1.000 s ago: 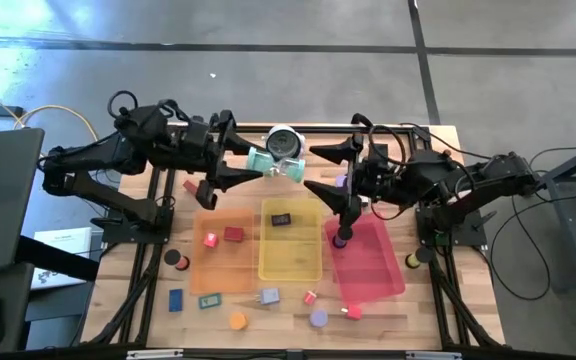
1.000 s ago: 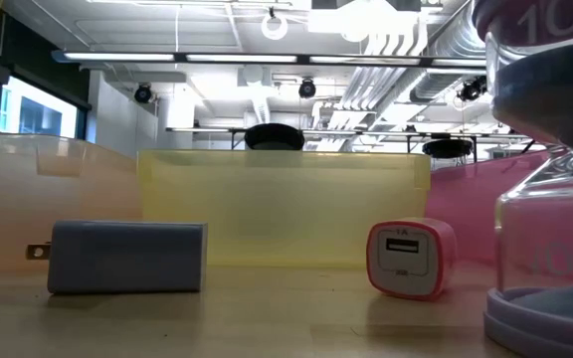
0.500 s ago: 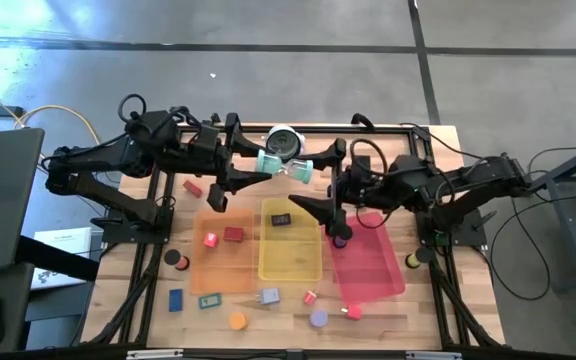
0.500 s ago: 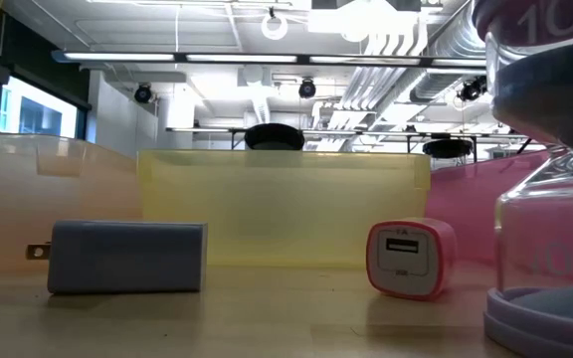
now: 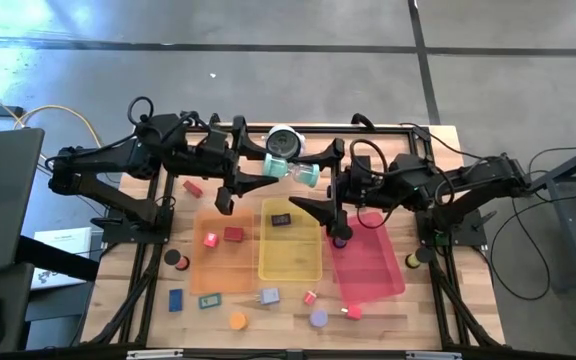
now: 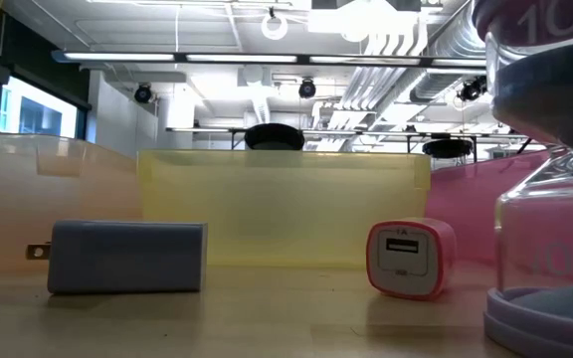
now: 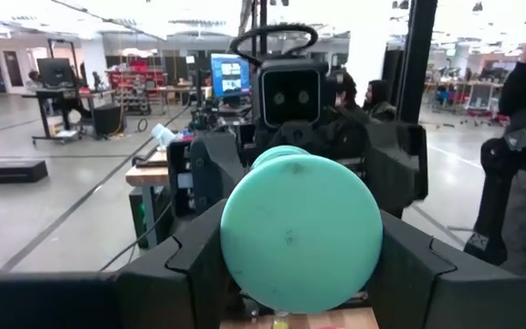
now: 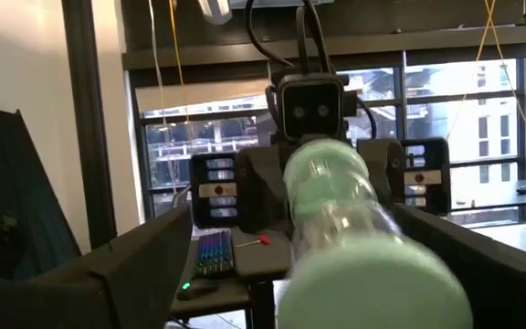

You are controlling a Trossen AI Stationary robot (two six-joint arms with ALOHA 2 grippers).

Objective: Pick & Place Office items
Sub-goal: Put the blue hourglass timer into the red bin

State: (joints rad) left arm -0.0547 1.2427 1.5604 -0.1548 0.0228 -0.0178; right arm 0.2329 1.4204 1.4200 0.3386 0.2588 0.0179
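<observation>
The wooden slatted table [image 5: 388, 310] carries three flat translucent trays side by side: an orange tray [image 5: 230, 262], a yellow tray [image 5: 290, 255] and a red tray [image 5: 373, 265]. Above the table's far half the two dark arms meet. The left gripper [image 5: 268, 170] is clamped on a teal-capped clear hourglass [image 5: 295, 170], held level in the air above the yellow tray's far end; in the left wrist view its round teal end cap [image 7: 299, 233] fills the space between the fingers. The right gripper [image 5: 313, 180] faces it with its jaws spread wide on either side of the hourglass's other end, not touching it as far as can be told. Behind them stands a round silver-and-black clock [image 5: 283, 141]. Near the front edge lie a grey plug adapter [image 6: 127, 257], a pink-and-white USB charger cube [image 6: 411, 259] and a purple hourglass [image 6: 545, 199].
</observation>
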